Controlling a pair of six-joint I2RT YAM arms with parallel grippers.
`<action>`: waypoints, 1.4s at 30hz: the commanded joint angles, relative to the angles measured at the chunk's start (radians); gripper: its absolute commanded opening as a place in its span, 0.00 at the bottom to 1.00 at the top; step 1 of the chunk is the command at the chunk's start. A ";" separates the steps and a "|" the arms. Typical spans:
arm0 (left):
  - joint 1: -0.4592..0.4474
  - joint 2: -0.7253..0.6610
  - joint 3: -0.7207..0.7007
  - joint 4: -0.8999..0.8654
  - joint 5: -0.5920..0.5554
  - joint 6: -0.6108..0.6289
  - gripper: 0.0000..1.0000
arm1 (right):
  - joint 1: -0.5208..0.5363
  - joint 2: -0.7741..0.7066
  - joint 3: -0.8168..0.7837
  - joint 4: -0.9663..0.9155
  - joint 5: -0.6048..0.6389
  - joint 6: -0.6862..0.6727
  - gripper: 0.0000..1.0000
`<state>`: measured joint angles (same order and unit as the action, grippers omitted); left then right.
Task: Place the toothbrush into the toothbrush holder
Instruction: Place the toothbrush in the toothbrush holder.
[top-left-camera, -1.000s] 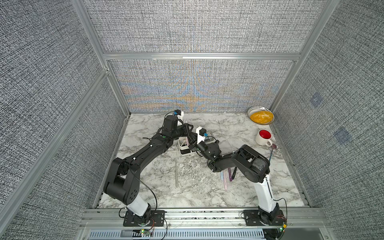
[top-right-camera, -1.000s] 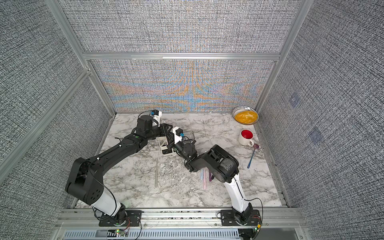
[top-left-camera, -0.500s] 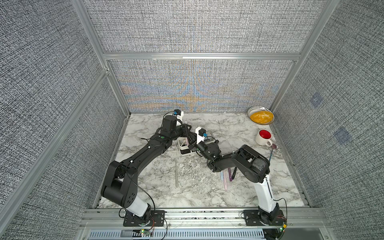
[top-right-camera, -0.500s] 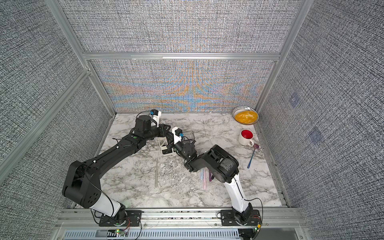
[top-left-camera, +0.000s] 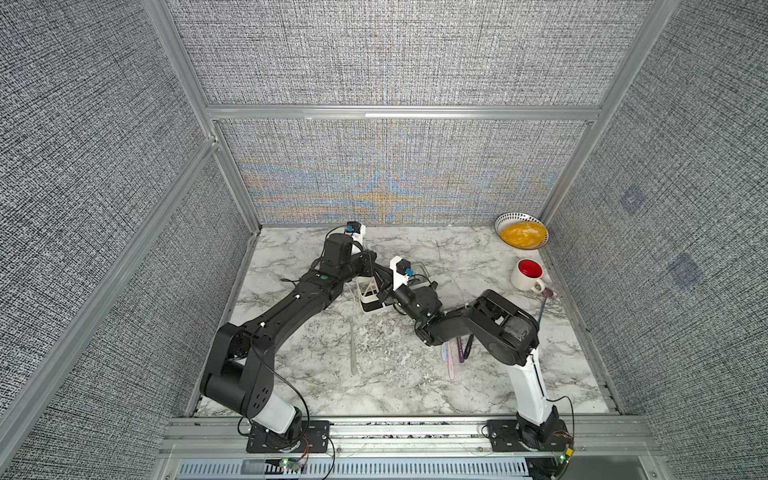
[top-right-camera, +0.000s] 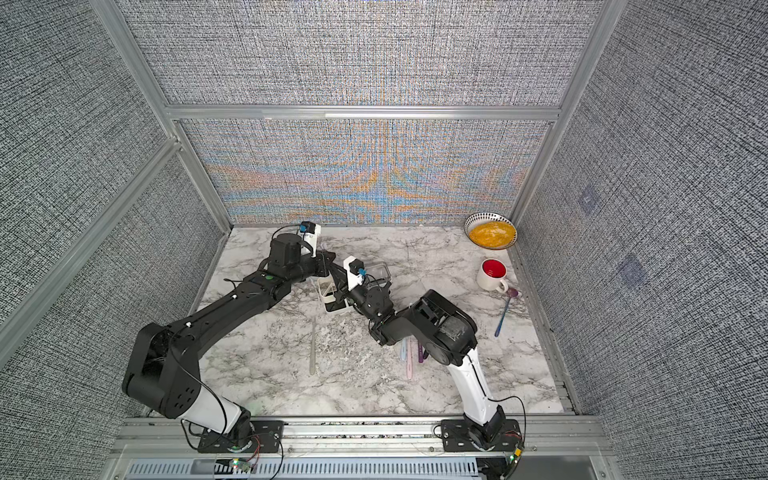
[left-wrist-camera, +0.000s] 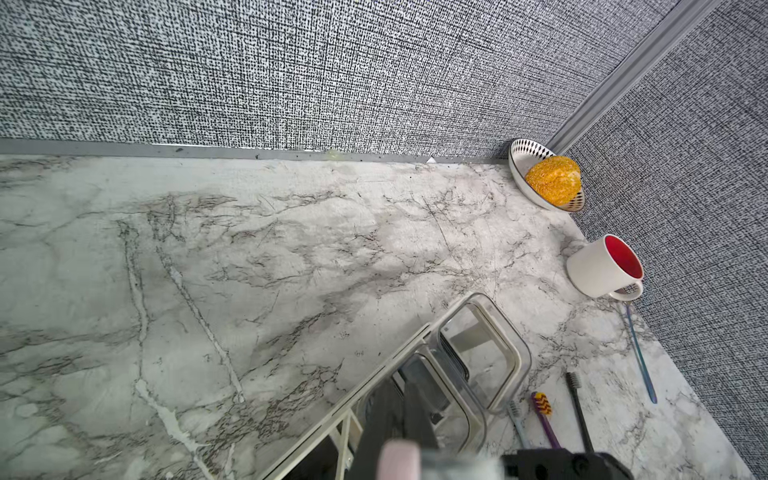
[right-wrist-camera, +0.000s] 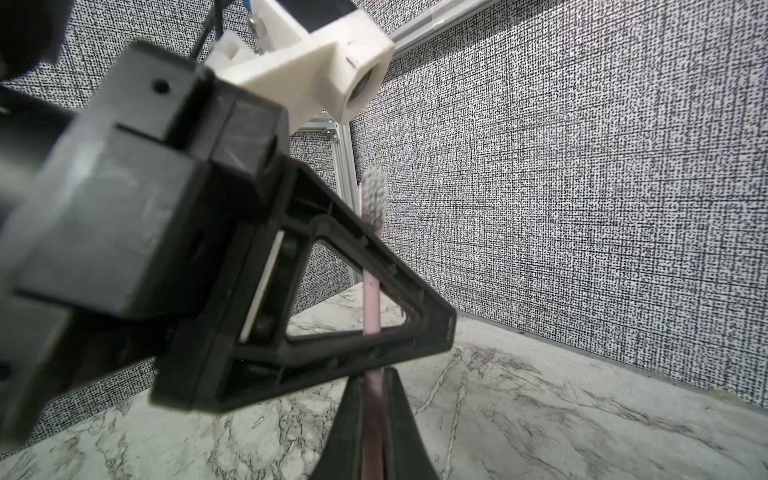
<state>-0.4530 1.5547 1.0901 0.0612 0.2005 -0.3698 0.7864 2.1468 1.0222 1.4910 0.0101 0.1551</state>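
Black left fingers pinch the pink toothbrush, standing bristles-up right by the white toothbrush holder. The right fingers pinch its tail end too. Looks like a hand-over: next, one must let go.

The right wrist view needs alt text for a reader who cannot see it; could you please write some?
A pink toothbrush stands upright, bristles up, its handle pinched in the right hand close to the camera. The black left hand reaches across and appears shut on the handle higher up, with a marble table and speckled grey walls behind.
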 joint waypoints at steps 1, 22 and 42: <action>-0.006 -0.010 -0.011 0.006 0.005 0.045 0.02 | -0.001 -0.002 0.003 -0.012 0.011 -0.004 0.15; -0.124 -0.035 -0.148 0.181 -0.377 0.152 0.01 | 0.046 -0.361 -0.374 0.014 0.068 -0.036 0.62; -0.263 0.071 -0.379 0.665 -0.791 0.156 0.01 | 0.170 -0.605 -0.606 -0.073 0.252 -0.142 0.63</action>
<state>-0.7071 1.6154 0.7227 0.6346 -0.5083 -0.2169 0.9470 1.5497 0.4206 1.4265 0.2268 0.0284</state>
